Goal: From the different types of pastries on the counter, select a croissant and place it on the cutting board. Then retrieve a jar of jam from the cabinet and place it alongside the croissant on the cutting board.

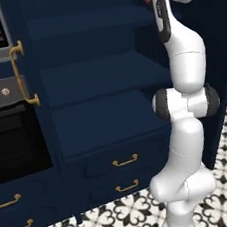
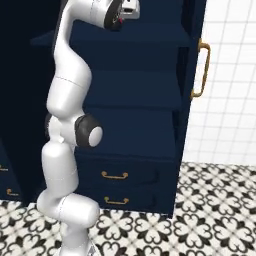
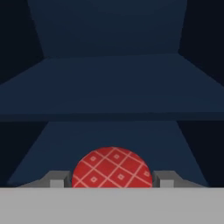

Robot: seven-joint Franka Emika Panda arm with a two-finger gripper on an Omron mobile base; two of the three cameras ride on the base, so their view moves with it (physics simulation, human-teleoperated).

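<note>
Inside the open cabinet (image 1: 101, 76), the arm reaches high toward the upper shelves, its hand at the top edge of both base views. In the hand view, the jar of jam (image 3: 112, 168) — seen as a round red top with a pale diamond lattice — sits right between the two finger tips (image 3: 57, 180), at the bottom centre of the picture. The gripper (image 3: 112, 181) brackets the jar on both sides: one grey tip just at its left edge, the other just at its right. The jaws stand about as far apart as the jar is wide, and the tips appear to touch it, though the picture does not settle whether they press on it or only flank it. I cannot tell whether the jar rests on the shelf or is lifted from it, because its base is hidden.

Beyond the jar, a navy shelf runs level across the view, and a second shelf space opens above it, with dark side walls to left and right.

In the left base view a sliver of red shows beside the hand near the top — too small to identify. The cabinet door with its curved brass handle (image 1: 21, 74) stands open to the left; in the right base view the other door and handle (image 2: 201, 70) stand open to the right. Two drawers with brass pulls (image 1: 125, 160) sit below the shelves, above a black-and-white patterned floor (image 2: 210, 210).
</note>
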